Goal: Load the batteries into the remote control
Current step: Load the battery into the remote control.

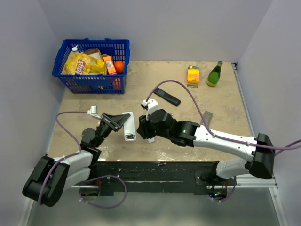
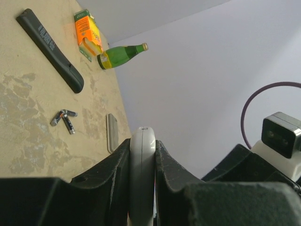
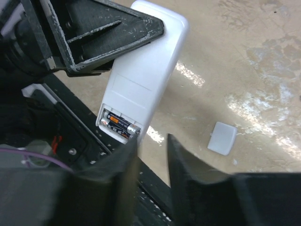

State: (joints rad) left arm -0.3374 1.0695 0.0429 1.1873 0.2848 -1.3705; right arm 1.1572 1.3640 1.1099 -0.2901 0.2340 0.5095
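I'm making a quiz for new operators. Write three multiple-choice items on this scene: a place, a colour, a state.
1. Where is the white remote? A flat on the table; B in the left end effector; C on a shelf.
2. What colour is the basket? A red; B blue; C green.
3. The remote's battery compartment is: A open; B covered; C taped shut.
Answers: B, that end effector clamps it; B, its mesh walls are blue; A, batteries show inside.
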